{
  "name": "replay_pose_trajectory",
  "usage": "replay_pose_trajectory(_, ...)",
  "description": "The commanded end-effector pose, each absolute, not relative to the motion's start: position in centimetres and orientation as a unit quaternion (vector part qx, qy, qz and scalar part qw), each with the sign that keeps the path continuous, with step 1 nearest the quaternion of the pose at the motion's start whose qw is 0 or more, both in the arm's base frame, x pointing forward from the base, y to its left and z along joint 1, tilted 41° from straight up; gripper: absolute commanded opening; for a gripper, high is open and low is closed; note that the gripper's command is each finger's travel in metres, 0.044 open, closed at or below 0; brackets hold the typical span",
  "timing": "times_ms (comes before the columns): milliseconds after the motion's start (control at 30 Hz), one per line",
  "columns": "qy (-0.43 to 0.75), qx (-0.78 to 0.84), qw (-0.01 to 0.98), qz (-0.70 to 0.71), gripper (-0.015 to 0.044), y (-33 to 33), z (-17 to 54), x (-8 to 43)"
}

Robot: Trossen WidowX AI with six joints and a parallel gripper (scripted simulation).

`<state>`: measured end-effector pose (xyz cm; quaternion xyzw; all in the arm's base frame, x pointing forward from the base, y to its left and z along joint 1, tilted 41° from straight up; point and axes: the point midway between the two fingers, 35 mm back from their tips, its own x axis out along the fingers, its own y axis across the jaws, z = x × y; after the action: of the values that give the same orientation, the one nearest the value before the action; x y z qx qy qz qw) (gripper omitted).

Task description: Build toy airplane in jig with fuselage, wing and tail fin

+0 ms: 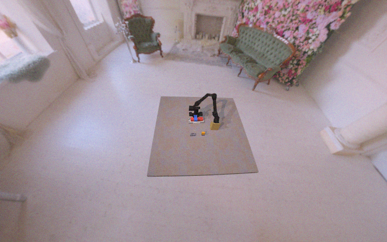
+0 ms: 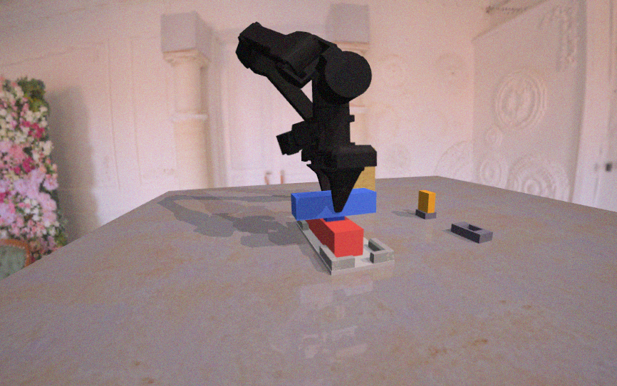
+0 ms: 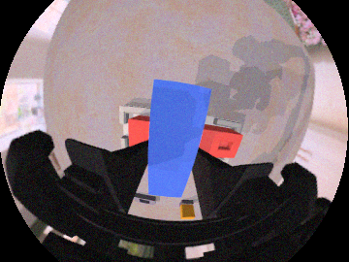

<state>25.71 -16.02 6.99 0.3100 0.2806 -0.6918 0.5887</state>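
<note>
The red fuselage [image 1: 200, 119] [image 2: 348, 238] [image 3: 220, 141] lies in the pale cradle [image 1: 196, 122] [image 2: 342, 263] [image 3: 228, 120], inward of the table's [image 1: 199, 159] [image 2: 254, 318] [image 3: 111, 53] edges. Above it, the gripper [image 1: 195, 115] [image 2: 333, 200] [image 3: 173, 146] clasps the blue wing [image 1: 195, 118] [image 2: 309, 205] [image 3: 176, 131], its tab perhaps partly in. Beyond, toward the far right corner, stands the orange tail fin [image 1: 203, 133] [image 2: 427, 201] [image 3: 187, 212].

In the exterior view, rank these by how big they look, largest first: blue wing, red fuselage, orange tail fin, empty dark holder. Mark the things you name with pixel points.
1. Blue wing [image 1: 195, 117] [image 2: 309, 205] [image 3: 176, 131]
2. Red fuselage [image 1: 200, 118] [image 2: 348, 237] [image 3: 220, 141]
Unsure: orange tail fin [image 1: 203, 133] [image 2: 427, 201] [image 3: 187, 211] and empty dark holder [image 1: 192, 134] [image 2: 468, 232] [image 3: 144, 199] look too alike to rank.
</note>
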Motion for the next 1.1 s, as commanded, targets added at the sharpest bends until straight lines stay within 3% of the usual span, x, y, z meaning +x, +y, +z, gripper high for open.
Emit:
replay_pose_trajectory(0,0.281,0.31,0.589,-0.692,0.0148,-16.0,7.0,25.7)
replay_pose_trajectory(200,0.281,0.31,0.589,-0.692,0.001,-16.0,7.0,25.7)
replay_pose_trajectory(733,0.281,0.31,0.589,-0.692,0.043,-16.0,7.0,25.7)
replay_pose_trajectory(1067,0.284,0.311,0.587,-0.691,0.044,-13.7,9.5,26.5)
